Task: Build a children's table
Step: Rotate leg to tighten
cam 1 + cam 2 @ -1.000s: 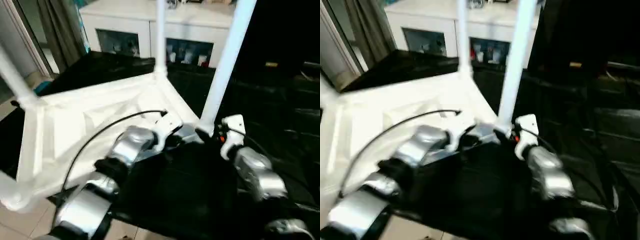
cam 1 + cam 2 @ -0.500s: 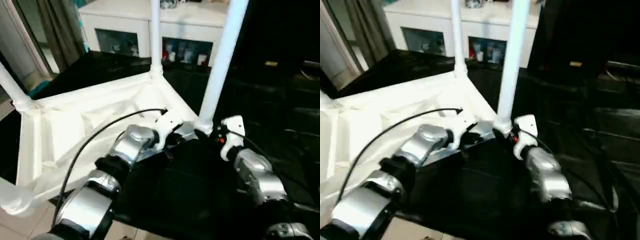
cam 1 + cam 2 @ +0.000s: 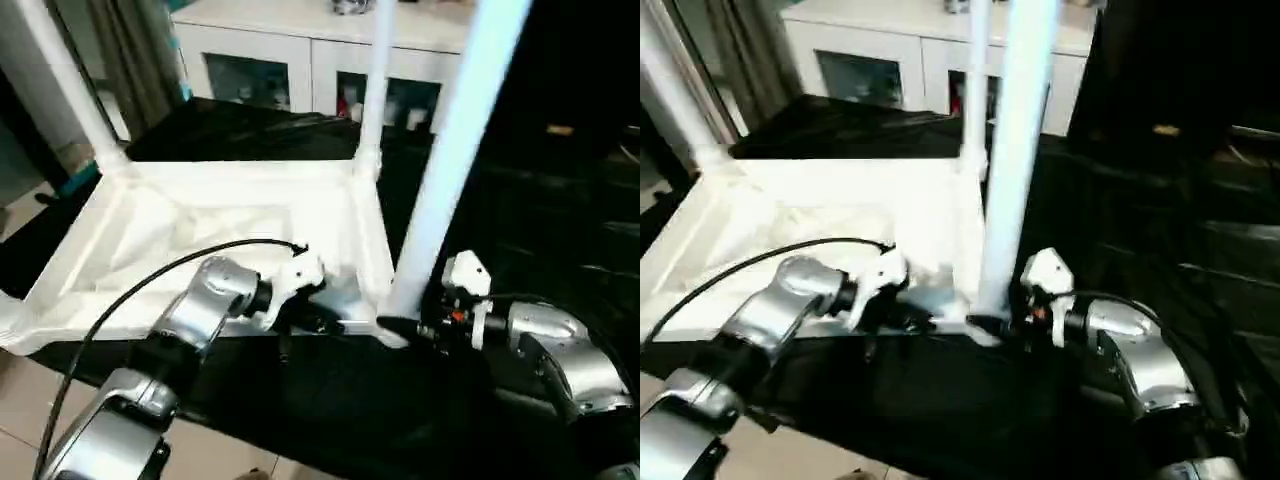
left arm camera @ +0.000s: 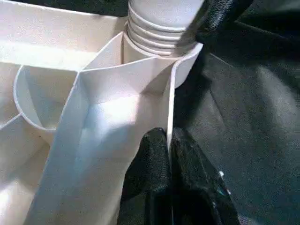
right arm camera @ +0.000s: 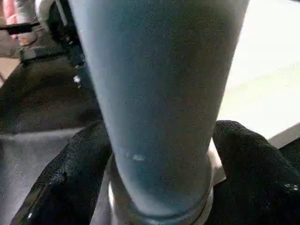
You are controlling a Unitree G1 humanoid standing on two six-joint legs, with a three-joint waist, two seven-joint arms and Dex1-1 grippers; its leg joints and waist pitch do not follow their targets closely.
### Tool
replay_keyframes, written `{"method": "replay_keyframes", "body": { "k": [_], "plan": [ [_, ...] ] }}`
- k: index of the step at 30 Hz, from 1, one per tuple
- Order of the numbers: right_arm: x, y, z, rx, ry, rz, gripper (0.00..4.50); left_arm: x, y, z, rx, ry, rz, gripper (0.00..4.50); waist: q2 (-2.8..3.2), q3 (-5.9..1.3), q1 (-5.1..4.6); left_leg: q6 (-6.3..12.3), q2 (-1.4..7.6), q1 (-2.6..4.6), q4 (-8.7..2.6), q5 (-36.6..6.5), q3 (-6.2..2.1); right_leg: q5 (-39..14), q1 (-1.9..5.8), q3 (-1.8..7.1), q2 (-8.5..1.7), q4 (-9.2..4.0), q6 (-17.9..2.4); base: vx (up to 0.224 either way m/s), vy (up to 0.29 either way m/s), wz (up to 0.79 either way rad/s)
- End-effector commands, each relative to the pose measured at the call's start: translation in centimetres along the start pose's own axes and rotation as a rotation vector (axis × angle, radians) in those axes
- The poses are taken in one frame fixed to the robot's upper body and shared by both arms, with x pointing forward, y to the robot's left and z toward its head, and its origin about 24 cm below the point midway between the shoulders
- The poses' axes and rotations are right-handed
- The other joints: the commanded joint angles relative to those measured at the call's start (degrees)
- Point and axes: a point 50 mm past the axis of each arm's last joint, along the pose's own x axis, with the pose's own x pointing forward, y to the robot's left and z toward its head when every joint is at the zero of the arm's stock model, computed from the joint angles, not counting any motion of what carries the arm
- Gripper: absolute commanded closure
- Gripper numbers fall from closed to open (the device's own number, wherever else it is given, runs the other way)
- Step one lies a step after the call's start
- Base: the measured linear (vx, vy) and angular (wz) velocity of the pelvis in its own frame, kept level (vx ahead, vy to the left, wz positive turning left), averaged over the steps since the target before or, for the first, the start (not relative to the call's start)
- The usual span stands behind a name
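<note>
— Where is the children's table (image 3: 230, 215) now?

— It lies upside down on the black surface (image 3: 330, 400) in front of me, with the ribbed underside facing up. The legs stand upright in the corner sockets. The nearest leg (image 3: 450, 150) rises just between my two arms.

— What does your right gripper (image 5: 154, 154) do?

— It is around the bottom of that nearest leg. My two black fingers (image 5: 65, 178) stand wide, one on each side of the leg, and both look to be touching it just above the socket.

— And the left gripper (image 4: 168, 140)?

— It is closed. Its fingers (image 4: 152, 161) are pressed together on the thin edge wall of the table top, close beside the corner socket where the leg sits. In the left wrist view I see the ridged end of the leg inside this socket.

— What is behind the table?

— A white cabinet (image 3: 300, 50) with glass doors.
</note>
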Motion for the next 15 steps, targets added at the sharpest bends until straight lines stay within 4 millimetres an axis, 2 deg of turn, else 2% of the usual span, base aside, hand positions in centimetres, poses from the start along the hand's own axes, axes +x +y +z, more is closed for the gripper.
{"method": "replay_keyframes", "body": {
  "k": [1,2,6,7,9,10,15],
  "plan": [
    [0.11,0.37,0.06,0.001,0.006,0.044,0.84,0.36,-0.75,-0.54,-0.037,-0.024,-0.053,4.5,-1.24,-2.85,0.03,4.9,4.79,0.12,-4.05,-9.2,-1.72,-16.1,2.5,3.29,-6.28,-3.92,-11.8,0.0,0.0,0.0],
    [0.2,0.42,0.0,-0.002,0.012,0.05,1.09,0.29,-0.77,-0.55,-0.037,-0.023,-0.054,4.5,-1.22,-2.89,0.03,4.93,4.77,0.16,-4.02,-9.0,-1.66,-16.0,2.41,3.31,-6.25,-3.97,-11.7,0.0,0.0,0.0],
    [0.33,0.47,-0.04,-0.001,0.015,0.054,1.23,0.15,-0.83,-0.52,-0.036,-0.024,-0.053,4.5,-1.33,-2.93,-0.01,5.04,4.62,0.08,-3.93,-8.2,-1.64,-15.5,2.47,3.31,-6.25,-3.91,-11.5,0.0,0.0,0.0],
    [0.37,0.49,-0.05,-0.001,0.016,0.057,1.47,0.09,-0.84,-0.5,-0.036,-0.023,-0.051,4.5,-1.27,-2.97,0.0,5.08,4.62,0.1,-3.93,-8.0,-1.63,-15.3,2.45,3.29,-6.18,-3.87,-11.5,0.0,0.0,0.0],
    [0.42,0.44,-0.03,0.001,0.015,0.054,1.58,0.05,-0.81,-0.47,-0.035,-0.023,-0.048,4.5,-1.27,-3.02,0.0,5.31,4.61,0.06,-3.86,-7.3,-1.64,-14.0,2.49,3.26,-6.13,-3.72,-11.8,0.0,0.0,0.0],
    [0.45,0.43,-0.02,0.005,0.012,0.053,1.58,0.01,-0.8,-0.46,-0.035,-0.023,-0.047,4.5,-1.06,-3.0,0.0,5.31,4.6,0.03,-3.84,-7.4,-1.65,-13.9,2.49,3.25,-6.12,-3.74,-11.8,0.0,0.0,0.0],
    [0.51,0.52,-0.14,0.017,0.011,0.051,1.7,-0.01,-0.8,-0.45,-0.034,-0.02,-0.038,4.5,-1.1,-3.09,-0.06,5.28,4.59,0.1,-3.78,-7.3,-1.62,-13.1,2.55,3.22,-6.06,-3.65,-12.2,0.0,0.0,0.0]
  ]
}}
